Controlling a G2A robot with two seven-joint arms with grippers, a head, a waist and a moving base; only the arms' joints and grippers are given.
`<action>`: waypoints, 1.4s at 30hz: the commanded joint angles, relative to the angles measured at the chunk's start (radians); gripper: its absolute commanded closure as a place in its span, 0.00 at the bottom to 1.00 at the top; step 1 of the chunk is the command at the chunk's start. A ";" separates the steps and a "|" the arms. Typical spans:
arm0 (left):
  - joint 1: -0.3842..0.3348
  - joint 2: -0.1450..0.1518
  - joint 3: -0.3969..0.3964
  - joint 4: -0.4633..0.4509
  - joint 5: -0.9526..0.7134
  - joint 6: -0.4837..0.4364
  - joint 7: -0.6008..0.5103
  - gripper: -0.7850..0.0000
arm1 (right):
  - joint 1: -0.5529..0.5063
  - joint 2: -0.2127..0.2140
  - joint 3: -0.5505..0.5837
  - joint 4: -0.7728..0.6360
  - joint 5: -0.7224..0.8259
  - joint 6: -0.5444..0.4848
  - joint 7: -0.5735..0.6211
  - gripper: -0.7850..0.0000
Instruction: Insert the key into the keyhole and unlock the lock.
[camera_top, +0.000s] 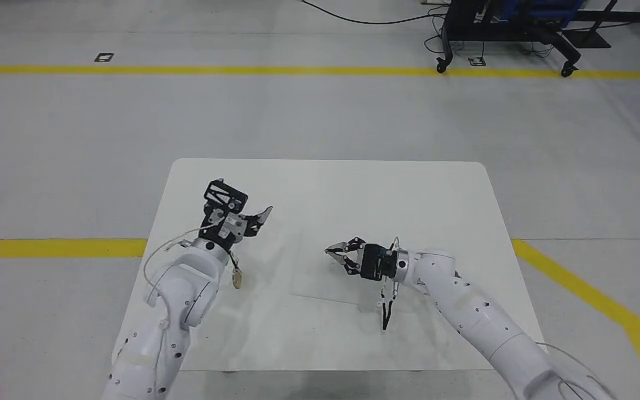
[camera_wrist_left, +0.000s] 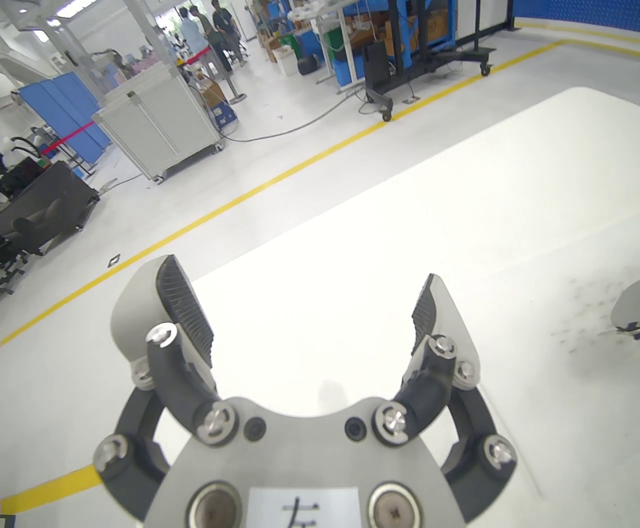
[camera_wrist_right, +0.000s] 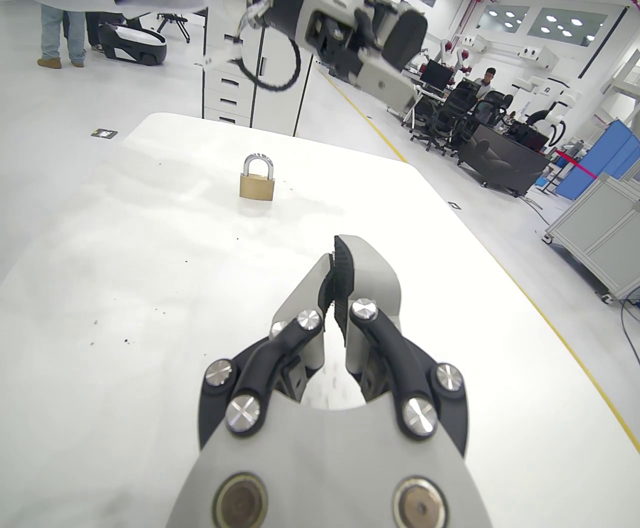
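Right wrist view: aims the pressed-together right gripper (camera_wrist_right: 334, 261) at the upright lock (camera_wrist_right: 257, 181) well ahead, any key in its pinch hidden; holds the left gripper (camera_wrist_left: 302, 280) spread past the lock, free to steady it.

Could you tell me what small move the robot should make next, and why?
Probably lower the open left gripper onto the padlock to steady it: it stands free on the table, and the right gripper is shut, pointing roughly towards it.
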 joint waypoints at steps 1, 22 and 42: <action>-0.003 -0.001 0.013 0.006 0.001 0.001 -0.001 0.00 | 0.000 0.000 0.000 0.000 0.000 0.000 0.000 1.00; -0.030 0.015 -0.135 0.222 -1.208 -0.509 -0.265 0.00 | -0.006 -0.031 0.005 0.002 0.324 -0.098 -0.190 1.00; -0.030 0.015 -0.135 0.222 -1.208 -0.509 -0.265 0.00 | -0.006 -0.031 0.005 0.002 0.324 -0.098 -0.190 1.00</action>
